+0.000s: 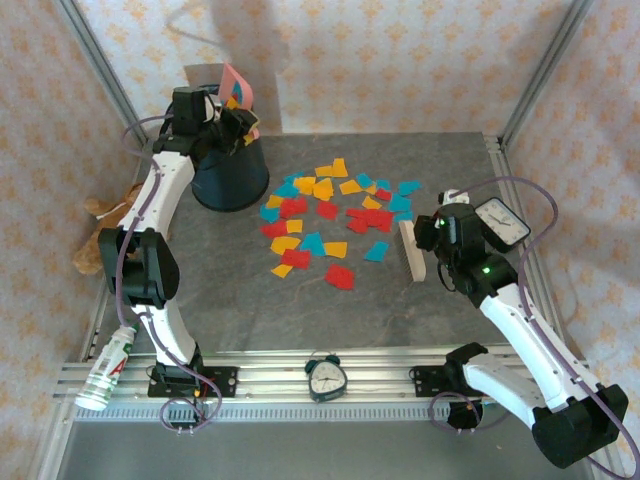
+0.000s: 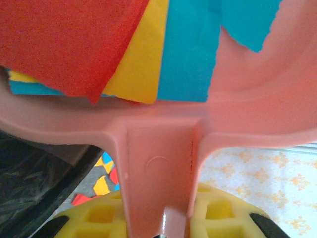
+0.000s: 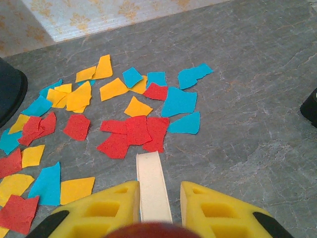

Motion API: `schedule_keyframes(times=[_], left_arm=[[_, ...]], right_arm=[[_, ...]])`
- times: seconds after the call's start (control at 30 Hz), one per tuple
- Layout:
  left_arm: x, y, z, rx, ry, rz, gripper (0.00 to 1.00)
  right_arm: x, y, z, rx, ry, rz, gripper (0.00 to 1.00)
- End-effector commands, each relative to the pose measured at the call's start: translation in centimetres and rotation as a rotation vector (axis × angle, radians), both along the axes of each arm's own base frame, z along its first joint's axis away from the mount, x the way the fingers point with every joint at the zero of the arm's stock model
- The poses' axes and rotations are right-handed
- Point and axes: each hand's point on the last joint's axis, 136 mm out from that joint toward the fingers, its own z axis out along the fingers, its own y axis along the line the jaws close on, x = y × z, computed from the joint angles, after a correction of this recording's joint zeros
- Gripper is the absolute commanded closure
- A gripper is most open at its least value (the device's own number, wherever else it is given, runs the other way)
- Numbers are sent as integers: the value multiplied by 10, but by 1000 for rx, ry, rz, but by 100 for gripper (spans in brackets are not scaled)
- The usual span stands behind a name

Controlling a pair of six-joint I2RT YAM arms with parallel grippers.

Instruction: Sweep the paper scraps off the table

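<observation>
Red/yellow/teal scraps, pink dustpan, grey stone-patt. table

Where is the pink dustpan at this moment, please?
In the top view the pink dustpan is at the far left, held by the left pincer above the dark bin, left of the paper scraps on the table.

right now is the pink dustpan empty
No, red, yellow and teal paper scraps are in the dustpan that the left pincer holds.

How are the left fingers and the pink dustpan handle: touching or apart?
Touching. The left wrist view shows the dustpan handle clamped between the left gripper's yellow fingers, with no gap on either side.
</observation>
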Motion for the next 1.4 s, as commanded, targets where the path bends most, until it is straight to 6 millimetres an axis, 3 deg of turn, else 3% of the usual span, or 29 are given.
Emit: schedule_keyframes(times=[0.0, 0.4, 0.9, 1.37], left_arm=[[-7, 4, 56, -80, -140, 12, 100], [-8, 3, 82, -281, -218, 38, 100], [-4, 4, 90, -467, -245, 52, 100], [-12, 10, 113, -653, -289, 71, 100]], right_arm=[[4, 2, 17, 25, -47, -5, 100], [5, 2, 16, 21, -44, -3, 100], [4, 2, 10, 19, -34, -7, 100], [4, 1, 10, 18, -33, -6, 100]])
